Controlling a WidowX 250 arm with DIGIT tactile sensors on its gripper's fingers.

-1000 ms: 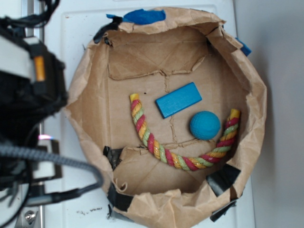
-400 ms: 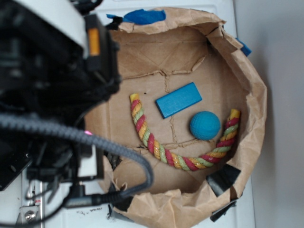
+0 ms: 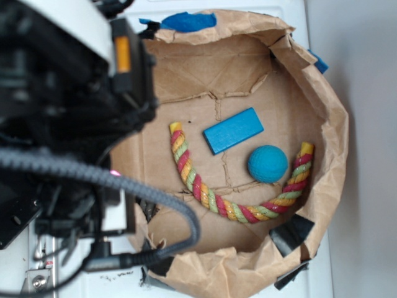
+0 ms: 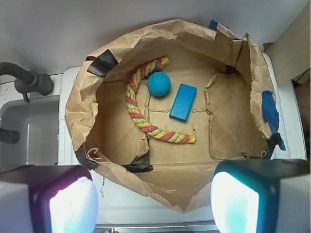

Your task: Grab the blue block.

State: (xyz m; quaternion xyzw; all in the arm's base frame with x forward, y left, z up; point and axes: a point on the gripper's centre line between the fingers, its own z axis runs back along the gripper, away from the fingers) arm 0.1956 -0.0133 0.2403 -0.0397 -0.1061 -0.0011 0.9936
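The gripper (image 4: 154, 194) hung with fingers spread wide, holding nothing, above the paper bag's rim (image 4: 146, 182); the blue block (image 4: 183, 102) lay untouched beside the ball (image 4: 159, 84).

Exterior view: the blurred black arm (image 3: 62, 124) fills the left side, hiding the left wall of the paper-lined basin (image 3: 329, 124) and much of the white counter (image 3: 291, 12); the tool itself cannot be made out. Wrist view: the two tool fingers (image 4: 63, 199) are out of focus and cut off by the near edge, with the basin's near rim in view between them.
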